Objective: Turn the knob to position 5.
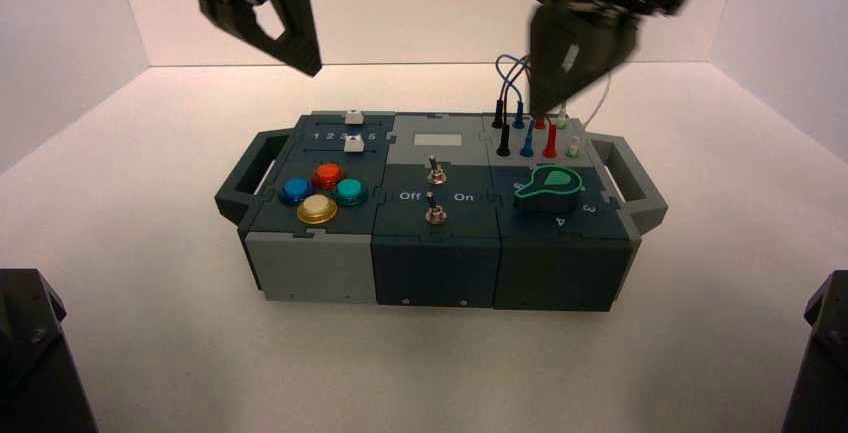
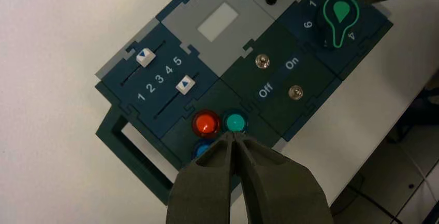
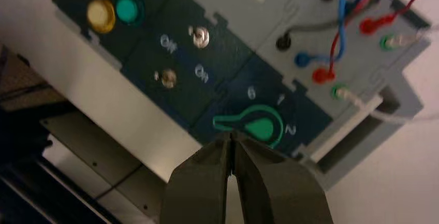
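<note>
Your right gripper (image 3: pixel 231 134) hangs at the box's two o'clock, left gripper (image 2: pixel 233 133) at eleven, fingers together. Grip the green-topped teardrop knob (image 1: pixel 550 185) at three by its sides; it's probably stiff.

high camera behind, wrist cameras nearer, all facing down at box (image 1: pixel 435 263)

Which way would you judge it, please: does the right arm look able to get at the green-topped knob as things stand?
Probably yes: the right end effector hovers above the box near the knob, with nothing seen between them, and the wires rise from the neighbouring grey panel.
</note>
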You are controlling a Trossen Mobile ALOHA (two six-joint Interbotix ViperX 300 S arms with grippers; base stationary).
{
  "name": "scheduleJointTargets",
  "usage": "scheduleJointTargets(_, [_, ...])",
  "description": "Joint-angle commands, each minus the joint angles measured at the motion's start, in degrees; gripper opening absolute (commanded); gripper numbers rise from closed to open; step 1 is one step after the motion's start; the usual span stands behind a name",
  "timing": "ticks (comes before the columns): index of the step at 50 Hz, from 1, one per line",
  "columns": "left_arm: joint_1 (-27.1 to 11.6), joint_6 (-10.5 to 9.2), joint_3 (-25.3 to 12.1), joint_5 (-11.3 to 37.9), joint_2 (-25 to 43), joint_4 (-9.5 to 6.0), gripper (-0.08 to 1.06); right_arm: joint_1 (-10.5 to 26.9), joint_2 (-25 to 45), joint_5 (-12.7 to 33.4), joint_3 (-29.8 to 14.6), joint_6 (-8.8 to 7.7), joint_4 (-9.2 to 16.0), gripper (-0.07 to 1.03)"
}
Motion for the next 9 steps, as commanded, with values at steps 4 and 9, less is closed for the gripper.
scheduleJointTargets(4, [-0.18,0.35,0.70,-0.53,-1.85,0.18,-0.03,-0.09,-3.96,-0.53,3.43,0.09,-0.53,-0.02])
scheduleJointTargets(9, [-0.18,0.35,0.70,-0.70,-2.20,0.18,-0.03,-0.09,-4.31,-0.44,3.87,0.18,-0.35,-0.02])
